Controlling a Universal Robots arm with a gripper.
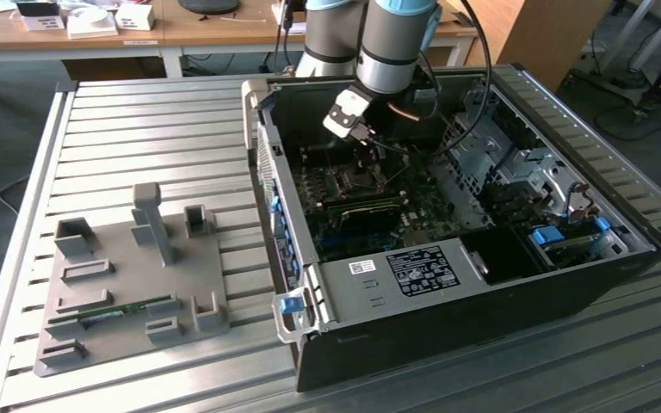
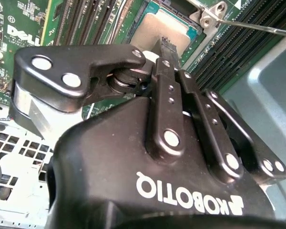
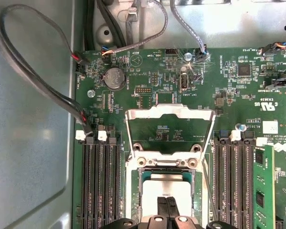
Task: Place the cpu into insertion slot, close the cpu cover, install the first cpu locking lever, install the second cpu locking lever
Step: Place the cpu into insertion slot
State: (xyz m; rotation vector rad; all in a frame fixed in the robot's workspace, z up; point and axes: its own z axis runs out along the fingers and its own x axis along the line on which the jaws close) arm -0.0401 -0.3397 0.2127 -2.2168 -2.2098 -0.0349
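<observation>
The cpu lies flat in the insertion slot, its dull grey top facing up; it is also in the second wrist view. The cpu cover stands swung open beyond the slot, green board showing through its window. My gripper is shut, its two black fingers pressed together with the tips right over the chip's top; I cannot tell if they touch it. It shows from behind in the second wrist view. In the exterior view the gripper reaches down into the computer case. A thin locking lever sticks out free beside the slot.
Long black memory slots flank the socket on both sides, and a green memory module stands in one. Grey cables loop beside the board. In the exterior view a grey fixture plate lies on the slatted table at the left.
</observation>
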